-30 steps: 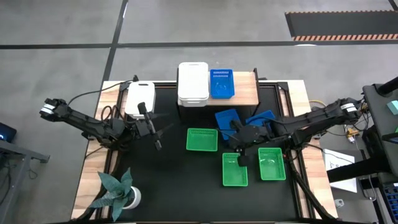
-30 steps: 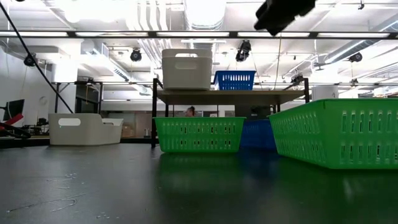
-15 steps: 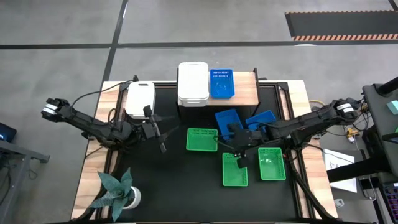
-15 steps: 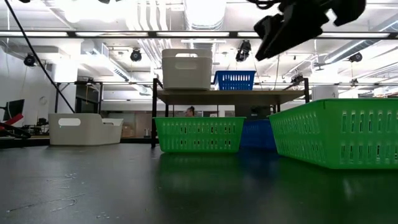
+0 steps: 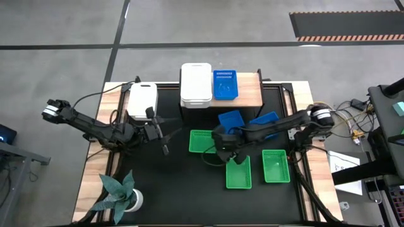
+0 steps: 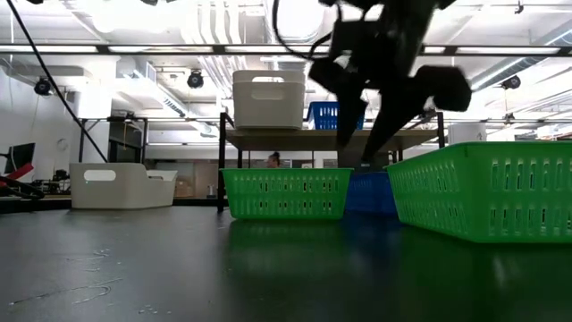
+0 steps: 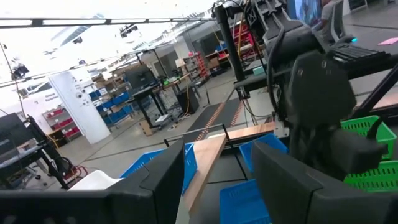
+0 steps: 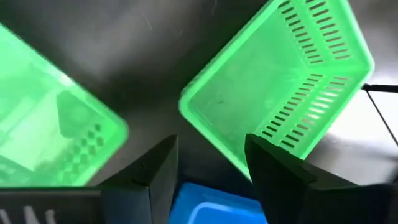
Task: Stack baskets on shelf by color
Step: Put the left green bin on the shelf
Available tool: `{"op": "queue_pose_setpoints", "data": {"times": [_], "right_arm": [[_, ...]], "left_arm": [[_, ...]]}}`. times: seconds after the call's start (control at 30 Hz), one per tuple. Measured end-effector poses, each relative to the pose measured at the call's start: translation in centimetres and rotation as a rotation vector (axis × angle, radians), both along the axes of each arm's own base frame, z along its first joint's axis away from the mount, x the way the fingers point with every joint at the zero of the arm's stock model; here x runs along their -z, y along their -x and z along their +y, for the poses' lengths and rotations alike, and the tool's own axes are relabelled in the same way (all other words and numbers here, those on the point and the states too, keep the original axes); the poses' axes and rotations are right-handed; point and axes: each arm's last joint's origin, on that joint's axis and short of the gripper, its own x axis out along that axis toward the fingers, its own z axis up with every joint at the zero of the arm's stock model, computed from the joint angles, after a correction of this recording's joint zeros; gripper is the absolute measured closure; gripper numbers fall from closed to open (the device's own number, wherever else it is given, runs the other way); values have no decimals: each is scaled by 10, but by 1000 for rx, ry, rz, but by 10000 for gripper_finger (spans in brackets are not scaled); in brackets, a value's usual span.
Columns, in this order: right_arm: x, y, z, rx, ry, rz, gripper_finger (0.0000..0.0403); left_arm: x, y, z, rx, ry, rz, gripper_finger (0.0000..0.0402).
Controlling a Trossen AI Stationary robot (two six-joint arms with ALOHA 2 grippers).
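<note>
- Right gripper — fingers spread, holding nothing; positioned above the table between two green baskets.
- Left gripper — fingers spread; beside the white basket.
- Shelf — carries a white stack and a blue basket.

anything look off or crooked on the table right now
Mostly tidy. The two blue baskets on the table beside the shelf lie skewed, not squared like the three green baskets. Nothing looks spilled or broken. The right gripper hovers open by the green ones; the left gripper waits open.
</note>
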Motion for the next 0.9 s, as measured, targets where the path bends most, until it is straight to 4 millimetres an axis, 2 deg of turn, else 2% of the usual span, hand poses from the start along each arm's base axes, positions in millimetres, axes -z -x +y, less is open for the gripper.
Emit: {"op": "queue_pose_setpoints", "data": {"times": [0.27,0.53,0.67,0.9], "right_arm": [[13,-23,-17,-15,36,108,245],[24,-29,-22,-66,57,140,273],[29,-30,-22,-99,60,155,304],[31,-32,-21,-124,68,153,382]], "left_arm": [[4,0,0,0,-3,10,231],[3,0,0,0,-4,9,231],[3,0,0,-1,-4,9,231],[3,1,0,-1,-4,7,231]]}}
